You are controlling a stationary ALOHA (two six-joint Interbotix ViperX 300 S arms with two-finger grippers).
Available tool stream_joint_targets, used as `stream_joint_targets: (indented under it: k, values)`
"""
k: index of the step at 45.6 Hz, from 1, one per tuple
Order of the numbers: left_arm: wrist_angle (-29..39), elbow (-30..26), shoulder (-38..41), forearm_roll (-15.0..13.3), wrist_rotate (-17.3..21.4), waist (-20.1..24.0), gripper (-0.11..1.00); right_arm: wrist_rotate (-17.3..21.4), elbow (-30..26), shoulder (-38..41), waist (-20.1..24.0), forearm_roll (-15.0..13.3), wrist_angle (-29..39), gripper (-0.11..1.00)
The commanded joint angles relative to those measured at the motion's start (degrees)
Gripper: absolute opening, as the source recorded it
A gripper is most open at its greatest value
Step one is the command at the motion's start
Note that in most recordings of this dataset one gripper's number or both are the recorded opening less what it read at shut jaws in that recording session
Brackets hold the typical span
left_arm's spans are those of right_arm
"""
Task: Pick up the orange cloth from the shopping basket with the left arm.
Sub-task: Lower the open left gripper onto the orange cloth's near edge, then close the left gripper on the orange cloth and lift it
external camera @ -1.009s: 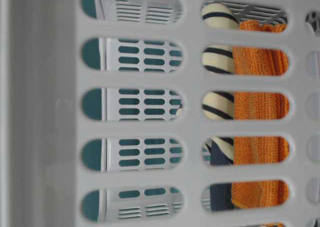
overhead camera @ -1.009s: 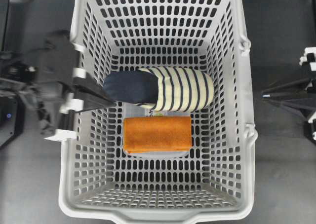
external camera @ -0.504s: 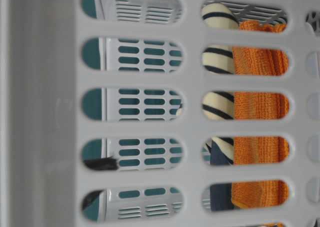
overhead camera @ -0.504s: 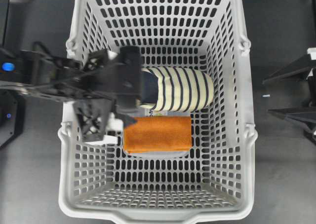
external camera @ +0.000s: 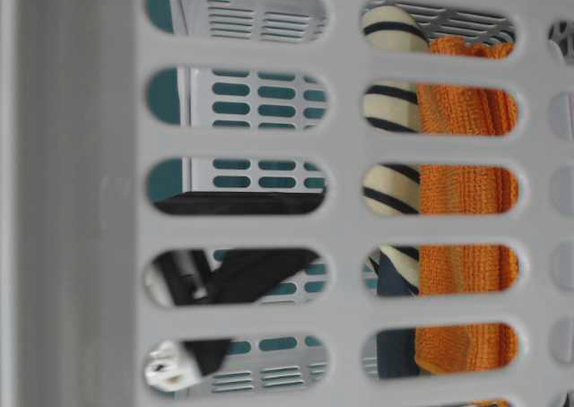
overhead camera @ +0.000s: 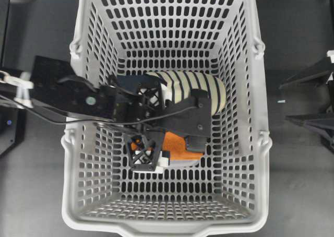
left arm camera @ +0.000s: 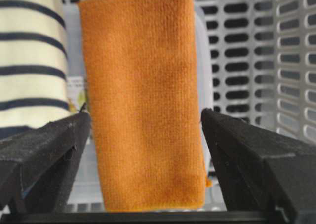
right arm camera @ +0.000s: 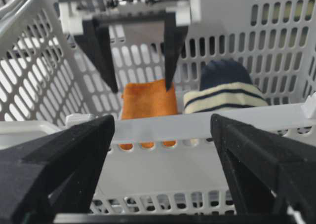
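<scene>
- Left gripper [left arm camera: 143, 135] poised above the orange cloth [left arm camera: 143, 100], jaws spread wide, one on each side.
- Cloth lies on a clear plastic package in the shopping basket [overhead camera: 172, 224], six o'clock of the striped bundle [overhead camera: 209, 88].
- Next, probably: descend, pinch.

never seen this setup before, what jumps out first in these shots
A big grey basket fills the overhead view, with a bright orange cloth folded on a clear plastic package inside it. The left arm's open gripper hangs right above the cloth, one finger on each side. A striped fabric roll lies beside the cloth.
</scene>
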Motion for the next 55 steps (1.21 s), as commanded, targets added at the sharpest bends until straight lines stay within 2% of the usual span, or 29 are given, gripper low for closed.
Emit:
stream_joint_targets:
  k: [1,14,29,33,44,46,55]
  values:
    - [0.09,-0.97,0.88,0.18,-0.18,0.09,0.88,0.09,-1.14,0.35,0.09,0.18,-0.26,0.75]
    - [0.00,0.88,5.10,0.18,-2.37,0.18,0.88,0.09,-1.05,0.44,0.09,0.18,-0.09,0.75]
    - [0.00,1.58,5.63,0.18,-2.29,0.26,0.84,0.09,-0.97,0.35,0.09,0.18,0.79,0.75]
    - [0.00,1.58,5.54,0.18,-1.93,0.18,0.73,0.09,-0.97,0.44,0.09,0.18,0.79,0.75]
    - [0.44,0.35,3.16,0.09,-1.41,0.35,0.16,0.09,-0.97,0.35,0.18,0.18,0.79,0.75]
    - [0.97,-0.44,2.64,0.18,-1.41,0.53,0.13,0.09,-0.97,0.44,0.09,0.18,0.79,0.75]
    - [7.29,-7.03,0.00,0.18,-1.41,0.53,0.13,0.09,-0.97,0.35,0.09,0.18,0.79,0.75]
